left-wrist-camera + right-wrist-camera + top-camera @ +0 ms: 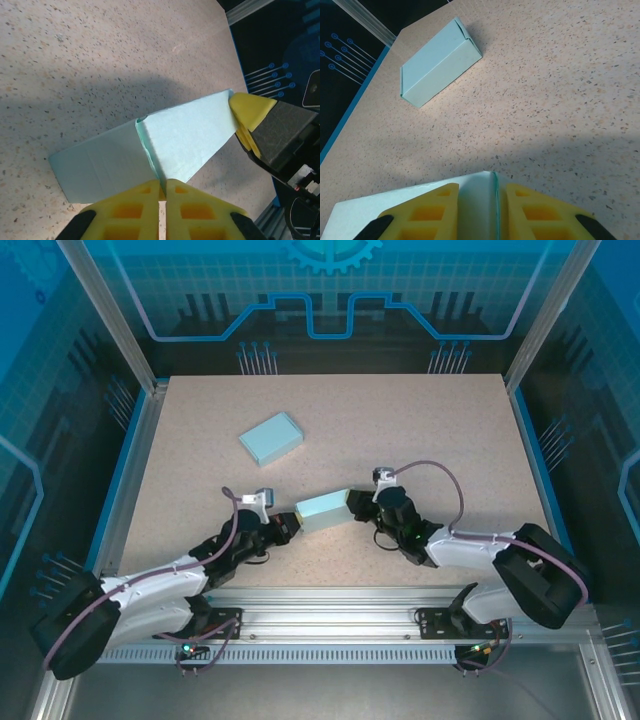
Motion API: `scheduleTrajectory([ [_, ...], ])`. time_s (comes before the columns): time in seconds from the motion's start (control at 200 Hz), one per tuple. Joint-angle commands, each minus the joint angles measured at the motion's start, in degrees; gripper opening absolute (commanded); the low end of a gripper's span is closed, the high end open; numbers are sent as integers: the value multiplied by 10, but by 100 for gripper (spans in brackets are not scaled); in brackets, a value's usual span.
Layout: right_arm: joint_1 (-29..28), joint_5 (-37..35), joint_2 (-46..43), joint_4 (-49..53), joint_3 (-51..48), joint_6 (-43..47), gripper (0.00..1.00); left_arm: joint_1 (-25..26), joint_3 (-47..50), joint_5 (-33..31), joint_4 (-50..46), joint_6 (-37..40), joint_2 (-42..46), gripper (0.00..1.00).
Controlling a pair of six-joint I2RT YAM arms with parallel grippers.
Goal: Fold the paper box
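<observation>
Half-formed pale blue paper box at front centre of speckled beige table, between arms. Left gripper pinches its left edge; right gripper clamps right end. Closed pale blue box farther back, well apart.

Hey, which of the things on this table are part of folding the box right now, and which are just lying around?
In the job:
- paper box, raised between the arms
- left hand, pinching one end
- right hand, clamped on the other end

Lying about:
- closed box, alone farther back on the table, touched by neither hand
</observation>
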State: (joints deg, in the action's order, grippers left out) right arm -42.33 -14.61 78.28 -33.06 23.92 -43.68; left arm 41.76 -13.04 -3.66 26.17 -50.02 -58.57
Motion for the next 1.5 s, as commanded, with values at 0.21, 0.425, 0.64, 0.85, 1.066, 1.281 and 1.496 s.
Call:
scheduleTrajectory([
  [0.21, -30, 10, -19, 239, -78, 5, 23, 49, -9, 24, -148, 49, -19, 16],
  [0.425, -35, -16, -78, 286, -82, 5, 24, 54, -51, 18, -210, 129, 17, 43],
  [0.64, -35, -28, -122, 330, -58, 10, 25, 54, -162, -62, -365, 314, 102, 73],
  [0.85, -33, -33, -130, 349, -33, 18, 25, 54, -193, 13, -341, 574, 95, 90],
  [1.066, -34, -28, -119, 357, -32, 13, 25, 55, -213, 50, -314, 662, 14, 96],
  [1.281, -35, -26, -134, 364, -41, 6, 25, 81, -216, -52, -259, 776, -55, 99],
  [1.496, -40, -24, -123, 359, -30, 9, 25, 80, -270, -93, -250, 842, -168, 99],
])
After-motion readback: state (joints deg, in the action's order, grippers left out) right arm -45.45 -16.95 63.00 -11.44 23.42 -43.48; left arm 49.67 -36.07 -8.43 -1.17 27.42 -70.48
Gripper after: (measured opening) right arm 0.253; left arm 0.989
